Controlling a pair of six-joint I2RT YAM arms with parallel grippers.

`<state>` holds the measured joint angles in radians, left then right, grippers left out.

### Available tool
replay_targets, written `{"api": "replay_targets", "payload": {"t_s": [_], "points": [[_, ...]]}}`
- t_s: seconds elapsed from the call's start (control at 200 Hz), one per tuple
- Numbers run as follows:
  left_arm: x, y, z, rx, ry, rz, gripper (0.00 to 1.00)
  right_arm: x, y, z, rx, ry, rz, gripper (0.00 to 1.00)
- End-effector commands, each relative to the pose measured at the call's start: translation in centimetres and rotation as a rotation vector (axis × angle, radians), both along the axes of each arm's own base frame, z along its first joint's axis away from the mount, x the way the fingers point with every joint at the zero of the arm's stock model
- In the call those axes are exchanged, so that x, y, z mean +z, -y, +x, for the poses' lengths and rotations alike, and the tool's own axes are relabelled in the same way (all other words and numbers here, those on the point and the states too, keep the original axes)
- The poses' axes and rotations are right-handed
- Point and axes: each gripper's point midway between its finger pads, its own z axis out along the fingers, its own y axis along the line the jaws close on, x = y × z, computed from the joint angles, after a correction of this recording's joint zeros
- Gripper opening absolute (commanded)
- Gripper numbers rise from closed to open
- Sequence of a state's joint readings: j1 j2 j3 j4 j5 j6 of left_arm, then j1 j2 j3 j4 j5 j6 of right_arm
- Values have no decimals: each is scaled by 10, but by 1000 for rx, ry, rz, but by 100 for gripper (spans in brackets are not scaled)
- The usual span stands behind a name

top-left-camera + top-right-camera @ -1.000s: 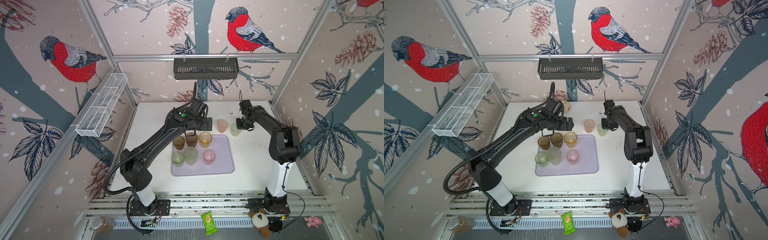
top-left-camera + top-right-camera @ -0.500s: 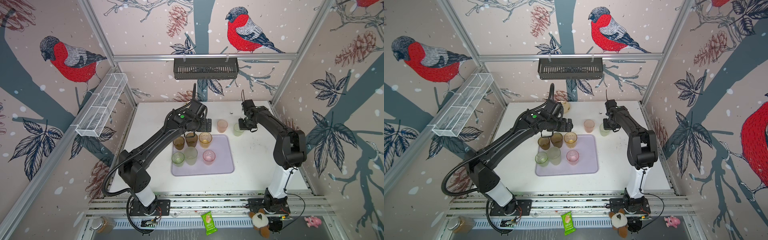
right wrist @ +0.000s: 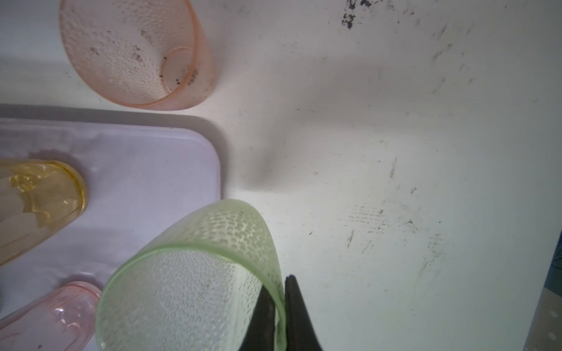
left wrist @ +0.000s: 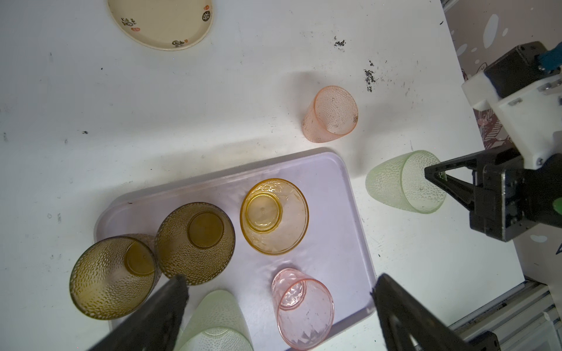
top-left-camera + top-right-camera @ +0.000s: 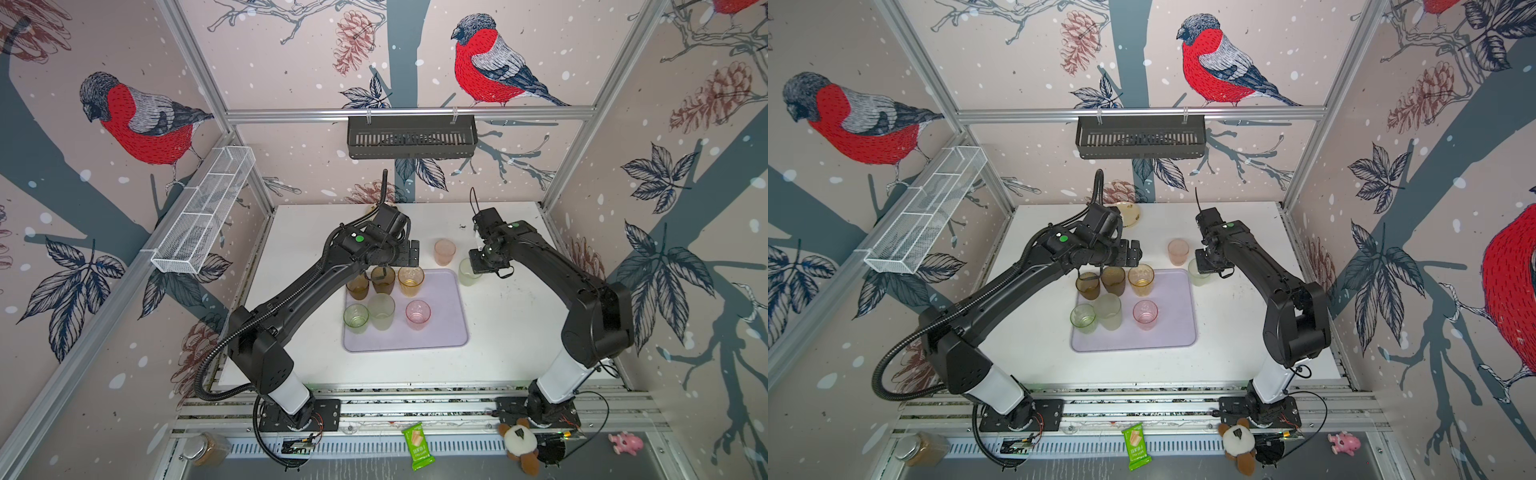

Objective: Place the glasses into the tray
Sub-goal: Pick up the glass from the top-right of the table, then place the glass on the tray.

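Note:
The lavender tray [image 5: 440, 332] lies mid-table and holds two brown glasses [image 5: 358, 286] [image 5: 382, 279], an amber one [image 5: 410, 281], a green one [image 5: 355, 318], a taller frosted green one [image 5: 381, 311] and a pink one [image 5: 417, 314]. A peach glass [image 5: 444, 252] stands on the table behind the tray. My right gripper [image 3: 281, 291] is shut on the rim of a dimpled green glass [image 3: 188, 273], one finger inside and one outside; the glass tilts beside the tray's far right corner [image 4: 340, 164]. My left gripper [image 4: 279, 291] hangs open over the tray, holding nothing.
A small yellow plate [image 4: 161, 21] sits at the back of the table. A black slotted basket [image 5: 411, 137] hangs on the back wall and a white wire basket [image 5: 203, 212] on the left wall. A snack packet [image 5: 417, 444] and plush toy [image 5: 519, 444] lie in front.
My right gripper has carried the green glass a little nearer to the tray's far right corner. The left arm has hardly moved and stays open.

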<state>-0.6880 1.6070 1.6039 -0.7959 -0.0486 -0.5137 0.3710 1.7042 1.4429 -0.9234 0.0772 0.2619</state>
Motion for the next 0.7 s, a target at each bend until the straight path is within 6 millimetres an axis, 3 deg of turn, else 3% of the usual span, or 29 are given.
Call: {"api": "replay_targets", "payload": {"t_s": [0.0,0.245,0.695], "points": [[2,-1,-7,-53,11,5,96,1,-9,-8,-7,-22,13,3],[-4,-11,-26,-99,23,6,96,-10,-39,-3,35,-33,34,3],[-16,-20,-37,-34,-6,-39,96,-29,-78,9,99,-50,48,3]]}}
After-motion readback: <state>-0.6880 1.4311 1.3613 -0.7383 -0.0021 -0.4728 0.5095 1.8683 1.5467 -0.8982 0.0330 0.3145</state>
